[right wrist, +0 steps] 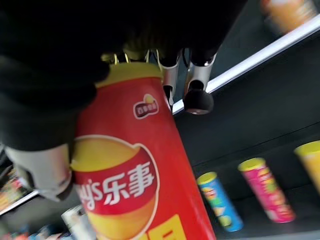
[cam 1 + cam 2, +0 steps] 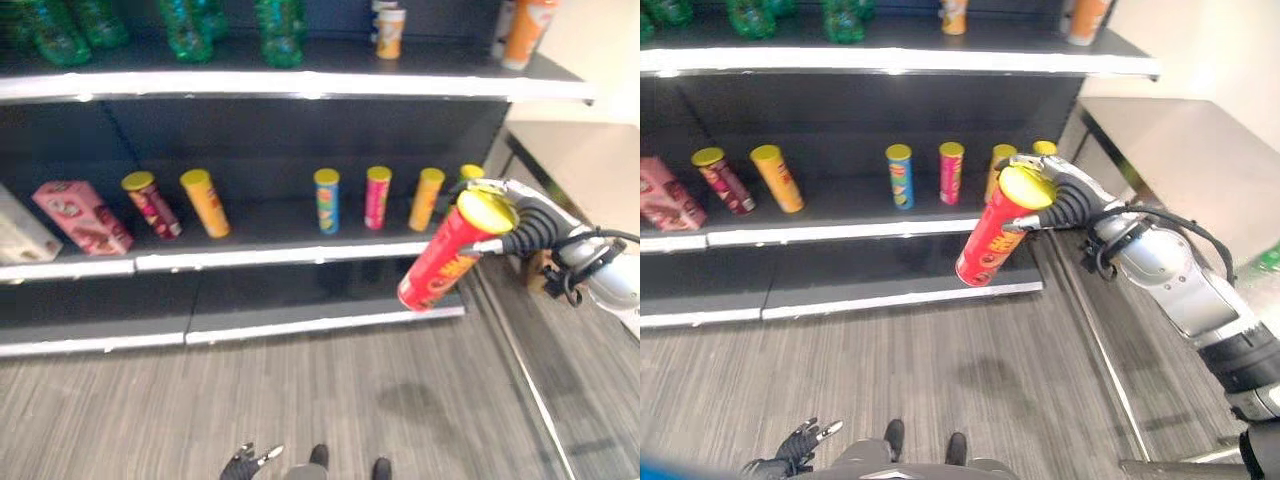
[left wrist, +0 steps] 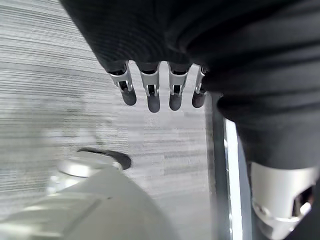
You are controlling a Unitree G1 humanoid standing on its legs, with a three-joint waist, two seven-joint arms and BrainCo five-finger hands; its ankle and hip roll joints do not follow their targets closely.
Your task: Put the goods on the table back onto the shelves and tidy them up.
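While the right hand (image 2: 1065, 200) has its fingers curled round the yellow-lidded end of the tall red cardboard crisp tube (image 2: 447, 253), the tube should be righted before it goes onto the black middle shelf (image 2: 290, 255) beside the orange tube (image 2: 426, 199) (the row there stands upright). It hangs in the air before the shelf's right end, long axis slanted, lid up toward the hand, base down-left. The left hand (image 3: 150, 90) hangs low with relaxed fingers.

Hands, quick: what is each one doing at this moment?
Left hand: open, fingers relaxed, holding nothing, low by the floor.
Right hand: shut on the red chip can, gripped near its yellow lid, in front of the shelf.
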